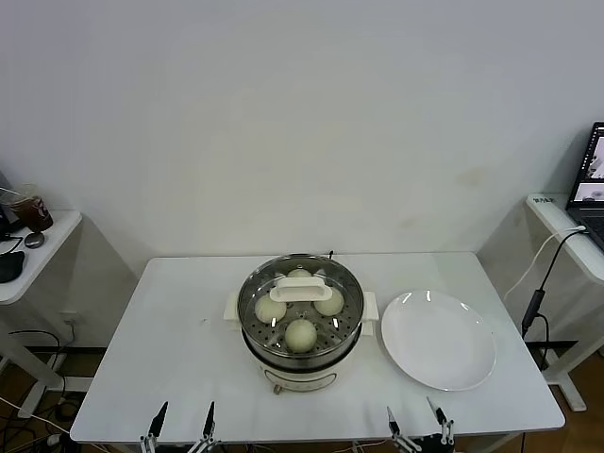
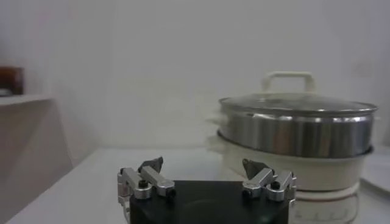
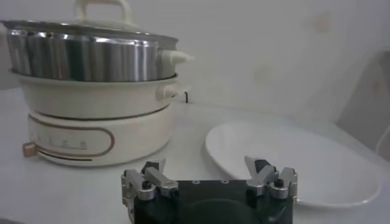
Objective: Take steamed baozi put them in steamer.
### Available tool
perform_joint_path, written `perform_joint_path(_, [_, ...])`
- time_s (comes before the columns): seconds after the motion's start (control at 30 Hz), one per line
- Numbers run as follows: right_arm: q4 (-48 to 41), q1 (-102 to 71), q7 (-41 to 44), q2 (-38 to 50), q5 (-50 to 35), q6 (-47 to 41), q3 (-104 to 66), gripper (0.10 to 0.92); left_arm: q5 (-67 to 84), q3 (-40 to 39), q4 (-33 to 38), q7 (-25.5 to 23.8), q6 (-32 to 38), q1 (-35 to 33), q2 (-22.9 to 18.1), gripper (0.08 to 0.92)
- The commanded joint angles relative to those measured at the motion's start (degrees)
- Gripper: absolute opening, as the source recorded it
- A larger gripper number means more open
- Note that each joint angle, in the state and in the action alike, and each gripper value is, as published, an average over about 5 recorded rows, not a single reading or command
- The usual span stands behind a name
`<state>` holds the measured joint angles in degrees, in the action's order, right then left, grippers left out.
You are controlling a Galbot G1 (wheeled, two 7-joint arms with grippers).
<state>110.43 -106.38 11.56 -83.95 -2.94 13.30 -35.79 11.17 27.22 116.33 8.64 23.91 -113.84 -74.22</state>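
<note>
A white table (image 1: 170, 368) fills the space in front of me, set against a plain pale wall. At its middle, a little toward the near edge, stands the steamer (image 1: 300, 354), a shiny steel pot on a white base with side handles. A glass lid (image 1: 326, 280) with a white handle covers it. Through the glass I can make out the steamed baozi (image 1: 300, 334) resting on the perforated tray inside: one toward the near side, two farther back to either side, and a fourth mostly hidden behind the lid's handle.

To the steamer's right, close beside it but not touching, lies a white plate (image 1: 439, 340), near the table's right edge, with nothing on it.

At the near edge of the table both my pincers are raised above the tabletop and hold nothing. My left gripper (image 1: 182, 422) is by the near-left part of the edge, its fingers spread wide, the steamer well ahead of it. My right gripper (image 1: 416, 422) is by the near-right part of the edge, fingers equally wide apart, facing the plate with the steamer off to one side.

Side tables flank the scene, the right one carrying a laptop (image 1: 592, 179).
</note>
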Motion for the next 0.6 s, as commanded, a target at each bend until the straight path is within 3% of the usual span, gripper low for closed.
perform_joint_path(0.03, [0.6, -1.4, -0.1, 0.8, -0.9, 0.3, 1.7, 0.823, 2.3, 1.8, -2.6, 0.2, 1.7, -2.3, -1.7, 0.823])
perform_joint_path(0.6, [-0.5, -1.2, 0.2, 0.4, 0.8, 0.8, 2.9, 0.823, -2.3, 1.2, -3.2, -0.1, 1.0, -2.5, -1.4, 0.823])
